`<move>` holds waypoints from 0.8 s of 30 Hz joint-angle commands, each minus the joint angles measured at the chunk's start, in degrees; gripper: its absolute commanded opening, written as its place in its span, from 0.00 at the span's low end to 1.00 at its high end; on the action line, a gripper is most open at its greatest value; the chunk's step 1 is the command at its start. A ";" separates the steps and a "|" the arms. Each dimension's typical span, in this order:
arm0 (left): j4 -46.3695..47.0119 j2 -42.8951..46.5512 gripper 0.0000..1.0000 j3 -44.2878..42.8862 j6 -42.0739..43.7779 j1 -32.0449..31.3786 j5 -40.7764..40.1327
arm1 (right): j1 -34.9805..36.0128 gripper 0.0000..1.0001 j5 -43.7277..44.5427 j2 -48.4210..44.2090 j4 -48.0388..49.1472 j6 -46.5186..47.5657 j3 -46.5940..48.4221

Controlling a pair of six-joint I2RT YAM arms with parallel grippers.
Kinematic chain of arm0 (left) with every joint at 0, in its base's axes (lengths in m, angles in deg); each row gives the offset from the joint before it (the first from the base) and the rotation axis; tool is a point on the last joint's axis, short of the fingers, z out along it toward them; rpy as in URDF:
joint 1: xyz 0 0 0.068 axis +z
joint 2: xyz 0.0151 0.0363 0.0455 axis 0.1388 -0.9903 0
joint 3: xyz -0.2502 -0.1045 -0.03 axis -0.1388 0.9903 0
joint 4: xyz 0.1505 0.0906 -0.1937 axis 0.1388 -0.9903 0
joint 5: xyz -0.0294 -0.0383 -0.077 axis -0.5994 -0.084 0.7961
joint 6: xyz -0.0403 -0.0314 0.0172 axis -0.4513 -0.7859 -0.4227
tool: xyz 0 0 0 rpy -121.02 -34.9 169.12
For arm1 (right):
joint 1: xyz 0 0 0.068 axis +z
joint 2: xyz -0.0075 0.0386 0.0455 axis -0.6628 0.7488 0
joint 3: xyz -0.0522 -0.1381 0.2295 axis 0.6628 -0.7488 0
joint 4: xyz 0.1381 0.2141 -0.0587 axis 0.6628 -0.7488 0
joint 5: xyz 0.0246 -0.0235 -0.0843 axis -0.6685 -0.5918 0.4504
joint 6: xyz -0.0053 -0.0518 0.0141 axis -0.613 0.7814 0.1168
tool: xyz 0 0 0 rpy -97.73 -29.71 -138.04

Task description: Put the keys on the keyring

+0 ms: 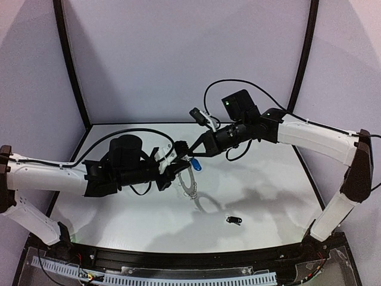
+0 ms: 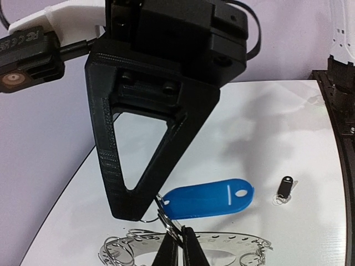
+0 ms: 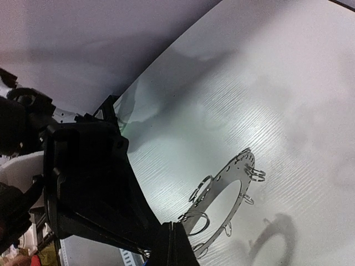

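The keyring (image 1: pixel 189 182) hangs tilted above the table; it also shows in the left wrist view (image 2: pixel 233 241) and the right wrist view (image 3: pixel 228 178). My left gripper (image 1: pixel 174 161) (image 2: pixel 180 230) is shut on a wire loop at the ring's edge. The blue key (image 1: pixel 195 165) (image 2: pixel 208 198) hangs from that same loop cluster. My right gripper (image 1: pixel 182 149) (image 2: pixel 133 213) (image 3: pixel 178 224) is shut, its tip touching the blue key's loop beside the left fingers; what exactly it pinches is hidden. The black key (image 1: pixel 233 221) (image 2: pixel 285 187) lies alone on the table.
The white table (image 1: pixel 268 190) is bounded by black rails at the sides and front. Purple walls stand behind. The ring casts a shadow (image 1: pixel 206 204) below itself. A cable (image 1: pixel 235 89) loops above the right wrist.
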 commanded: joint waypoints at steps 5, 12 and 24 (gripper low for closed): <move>12.54 5.20 0.01 -0.89 0.77 -1.32 5.24 | 0.16 0.00 -7.63 1.70 0.92 16.72 -4.46; 11.44 3.42 0.01 0.20 0.25 -1.30 4.37 | 0.30 0.00 -7.98 -4.70 6.15 18.42 -2.05; 9.74 1.85 0.37 -0.78 -4.74 -1.29 -1.25 | 3.44 0.00 -6.02 -9.21 -1.25 24.92 0.50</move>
